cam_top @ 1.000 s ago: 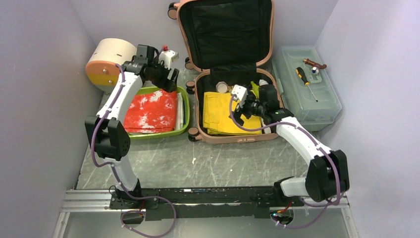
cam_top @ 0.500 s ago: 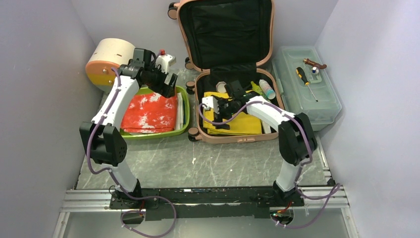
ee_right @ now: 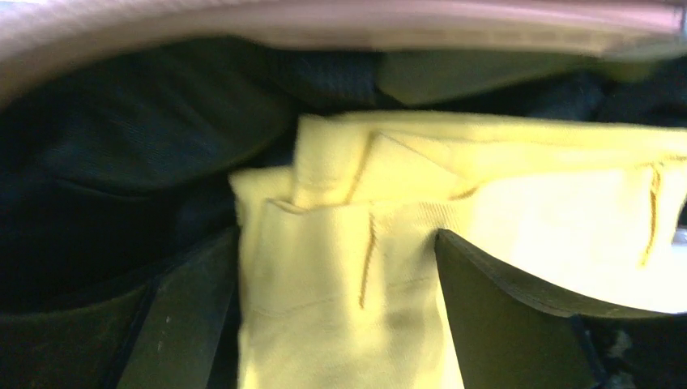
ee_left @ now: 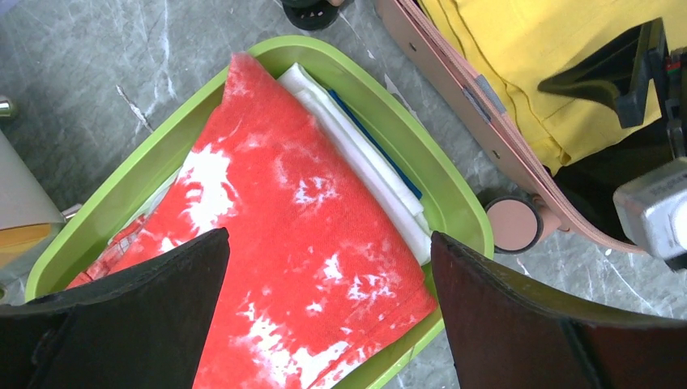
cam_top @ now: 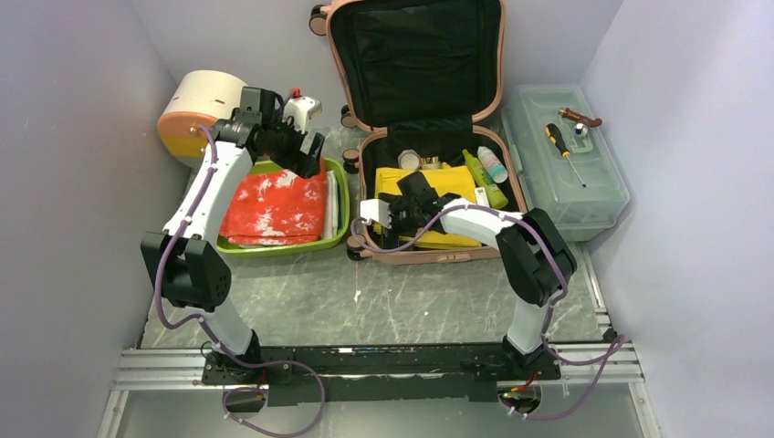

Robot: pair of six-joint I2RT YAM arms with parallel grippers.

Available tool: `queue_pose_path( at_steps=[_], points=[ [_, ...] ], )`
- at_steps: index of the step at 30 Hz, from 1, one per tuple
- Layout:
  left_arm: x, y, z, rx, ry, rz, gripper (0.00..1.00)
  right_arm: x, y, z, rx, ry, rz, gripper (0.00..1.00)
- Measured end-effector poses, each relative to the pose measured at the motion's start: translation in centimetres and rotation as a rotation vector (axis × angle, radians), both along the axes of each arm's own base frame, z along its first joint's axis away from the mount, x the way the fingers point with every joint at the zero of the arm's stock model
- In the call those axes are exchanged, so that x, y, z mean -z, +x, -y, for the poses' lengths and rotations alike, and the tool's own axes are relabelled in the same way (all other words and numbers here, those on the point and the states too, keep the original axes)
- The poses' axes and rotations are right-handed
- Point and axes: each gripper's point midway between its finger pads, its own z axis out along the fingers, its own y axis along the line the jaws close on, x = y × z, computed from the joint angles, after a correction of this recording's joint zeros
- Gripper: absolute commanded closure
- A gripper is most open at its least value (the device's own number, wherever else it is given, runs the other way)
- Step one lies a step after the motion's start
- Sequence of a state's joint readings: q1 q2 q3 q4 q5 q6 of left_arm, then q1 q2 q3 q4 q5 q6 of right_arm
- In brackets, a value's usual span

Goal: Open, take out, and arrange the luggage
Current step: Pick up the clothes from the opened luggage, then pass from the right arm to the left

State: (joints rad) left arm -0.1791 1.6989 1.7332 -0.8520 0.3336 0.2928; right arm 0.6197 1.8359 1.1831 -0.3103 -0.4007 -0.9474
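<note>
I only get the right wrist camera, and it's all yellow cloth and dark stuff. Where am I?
Observer: Your right tool is inside the open pink luggage, at its near left corner, over the yellow cloth.
Operator: Is anything else packed in there?
Observer: Yes, a green bottle and a white bottle lie at the far right end.
Operator: What's my other arm doing?
Observer: The left tool hangs open above a green tray that holds a red-and-white cloth.
</note>
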Motion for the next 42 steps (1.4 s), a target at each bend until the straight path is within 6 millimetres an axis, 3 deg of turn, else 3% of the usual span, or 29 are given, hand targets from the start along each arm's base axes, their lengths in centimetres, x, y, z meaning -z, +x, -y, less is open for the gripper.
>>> queue_pose_path(
  at_steps=[2, 6, 8, 14, 22, 28, 35, 42],
  points=[
    [0.1, 0.0, 0.0, 0.0, -0.001, -0.002, 0.01, 0.2, 1.0, 0.7, 0.049, -0.004, 0.062, 0.32],
    [0.3, -0.1, 0.0, 0.0, -0.002, -0.008, 0.0, 0.3, 2.2, 1.0, 0.104, -0.011, 0.109, 0.55],
    [0.4, -0.2, 0.1, 0.002, -0.005, -0.011, 0.01, 0.3, 2.4, 1.1, 0.123, -0.012, 0.114, 0.72],
    [0.3, -0.3, 0.4, 0.004, -0.022, -0.018, 0.01, -0.4, 2.8, 1.4, 0.157, 0.008, 0.114, 1.0],
    [0.2, -0.5, 0.9, 0.007, -0.055, -0.03, 0.01, -1.6, 3.2, 2.1, 0.186, 0.09, 0.063, 1.0],
    [-0.5, -0.3, 1.7, 0.012, -0.103, -0.033, 0.01, -4.9, 4.5, 3.8, 0.24, 0.219, 0.033, 1.0],
    [-1.9, 0.8, 4.3, 0.044, -0.188, -0.03, 0.01, -6.9, 6.1, 5.5, 0.309, 0.314, -0.009, 1.0],
    [-0.5, 1.1, 8.1, 0.075, -0.314, -0.155, 0.01, -7.3, 6.8, 6.0, 0.358, 0.364, -0.067, 1.0]
  ],
)
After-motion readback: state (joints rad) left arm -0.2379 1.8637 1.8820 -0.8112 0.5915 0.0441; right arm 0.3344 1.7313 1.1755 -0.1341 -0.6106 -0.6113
